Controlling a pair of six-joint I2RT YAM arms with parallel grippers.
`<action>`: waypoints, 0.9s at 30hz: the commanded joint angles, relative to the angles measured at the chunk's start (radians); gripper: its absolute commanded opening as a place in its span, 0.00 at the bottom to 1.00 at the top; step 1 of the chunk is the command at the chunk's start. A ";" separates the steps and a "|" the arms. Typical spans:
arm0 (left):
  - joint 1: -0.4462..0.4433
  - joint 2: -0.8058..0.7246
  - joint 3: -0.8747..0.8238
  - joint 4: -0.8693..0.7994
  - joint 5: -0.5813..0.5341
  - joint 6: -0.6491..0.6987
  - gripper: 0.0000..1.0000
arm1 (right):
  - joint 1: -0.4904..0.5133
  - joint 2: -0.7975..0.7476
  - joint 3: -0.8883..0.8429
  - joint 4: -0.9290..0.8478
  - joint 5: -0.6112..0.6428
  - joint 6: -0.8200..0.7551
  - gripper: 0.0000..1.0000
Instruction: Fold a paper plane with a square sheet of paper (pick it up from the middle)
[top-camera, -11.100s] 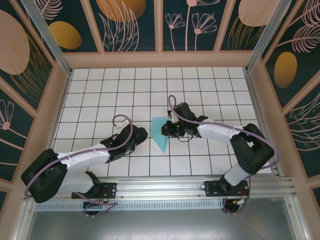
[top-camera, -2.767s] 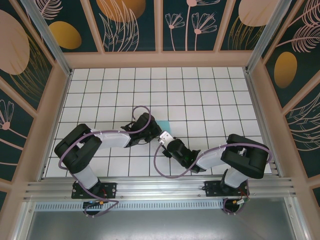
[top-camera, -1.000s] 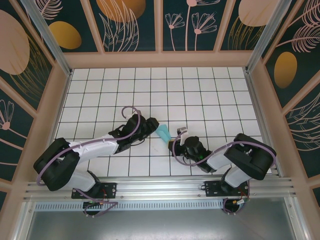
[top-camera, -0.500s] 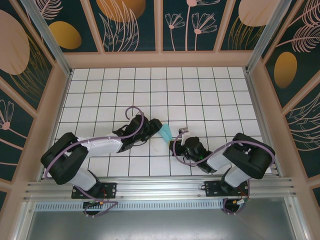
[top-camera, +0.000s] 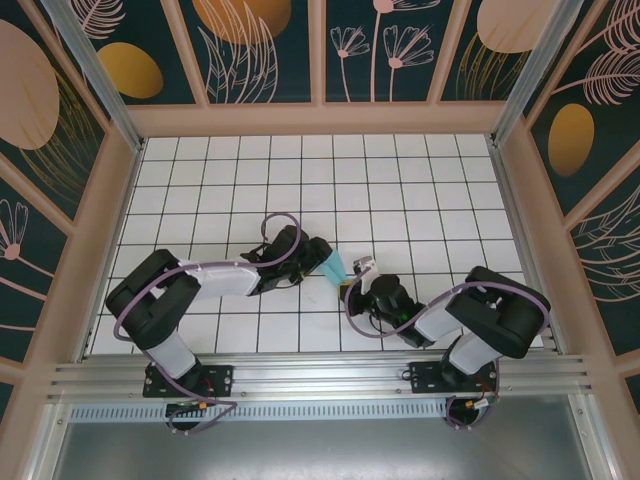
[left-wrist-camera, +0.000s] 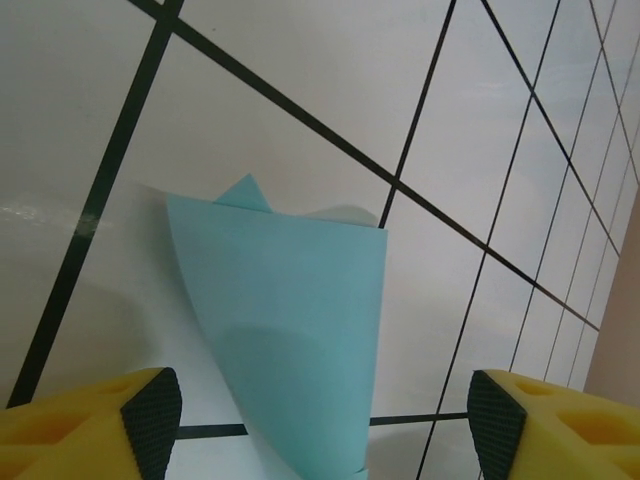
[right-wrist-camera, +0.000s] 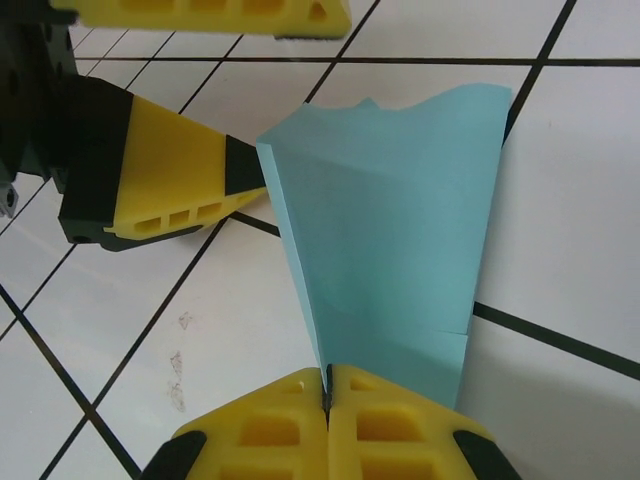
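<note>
Right claw (right-wrist-camera: 328, 392): yellow fingers pressed together, pinching the narrow end of the paper (right-wrist-camera: 390, 220).
Paper: light turquoise, folded into a tapering wedge with a crease running along it. It widens away from the right claw, and its broad edge is uneven, with a small peak partway along it.
Left claw (left-wrist-camera: 322, 418): spread wide, with one finger on either side of the paper's broad end.
Left pad (right-wrist-camera: 244, 164): black, at the paper's broad corner. I cannot tell whether it is touching or just beside.
Other left finger (right-wrist-camera: 210, 14): past the broad end, apart from the paper.
Table (top-camera: 400, 180): white tiles with black grid lines under the paper, and the paper's shadow falls just beside it.
Left arm (top-camera: 215, 278): reaches the paper from its left.
Right arm (top-camera: 440, 318): reaches the paper from its right.
Walls (top-camera: 260, 50): dark panels with flower drawings, well away from the paper.
</note>
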 joint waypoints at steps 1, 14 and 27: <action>-0.001 0.031 0.032 -0.028 0.027 -0.024 0.75 | -0.004 -0.030 -0.015 0.048 -0.006 -0.067 0.00; -0.001 0.082 0.071 -0.072 0.026 0.008 0.42 | 0.013 -0.055 -0.005 -0.027 -0.023 -0.207 0.09; 0.000 0.060 0.073 -0.098 0.013 0.027 0.28 | 0.086 -0.176 0.038 -0.291 0.113 -0.330 0.26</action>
